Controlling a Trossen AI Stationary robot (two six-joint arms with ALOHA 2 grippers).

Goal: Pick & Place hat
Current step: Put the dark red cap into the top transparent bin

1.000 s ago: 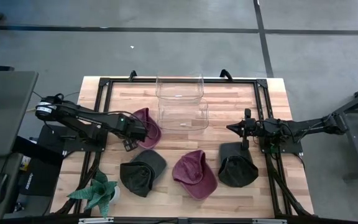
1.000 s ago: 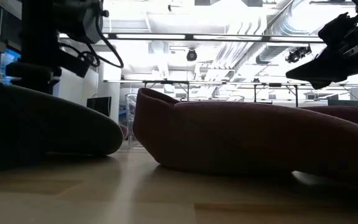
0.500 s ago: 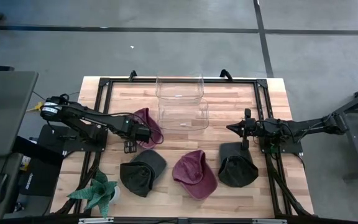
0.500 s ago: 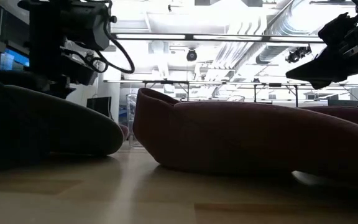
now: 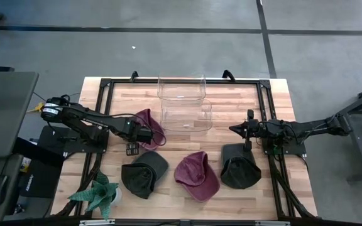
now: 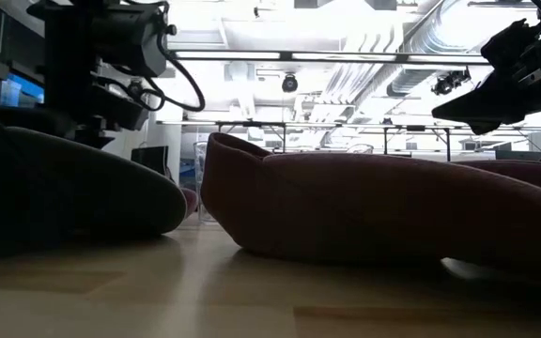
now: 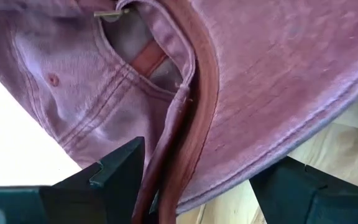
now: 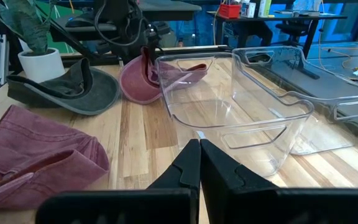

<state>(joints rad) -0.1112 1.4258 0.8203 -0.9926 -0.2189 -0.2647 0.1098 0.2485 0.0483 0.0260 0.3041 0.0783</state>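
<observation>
Pale wood planks make up the table point(image 5: 187, 141), and reading from its left we find a green potted plant point(image 5: 97, 194) at the near corner, then the left gripper point(image 5: 148, 134) reaching in low over the maroon hat point(image 5: 149, 123) that lies just beside the clear bins. In the left wrist view its two fingers point(image 7: 114, 169) stand spread on either side of the hat's edge point(image 7: 185, 124), not yet clenched on it. Next along the near row come a dark grey hat point(image 5: 144, 172), a second maroon hat point(image 5: 197, 174) and a black hat point(image 5: 239, 166), each apart from its neighbours. Behind them stand two clear plastic bins point(image 5: 185, 115), one against the other. To the right, the right gripper point(image 5: 234, 129) hangs above the table beyond the black hat, with its fingers point(image 8: 194, 163) pressed together on nothing. In the low view the hats fill the foreground as dark mounds and hide most of the table behind them. We can read no writing or label anywhere.
</observation>
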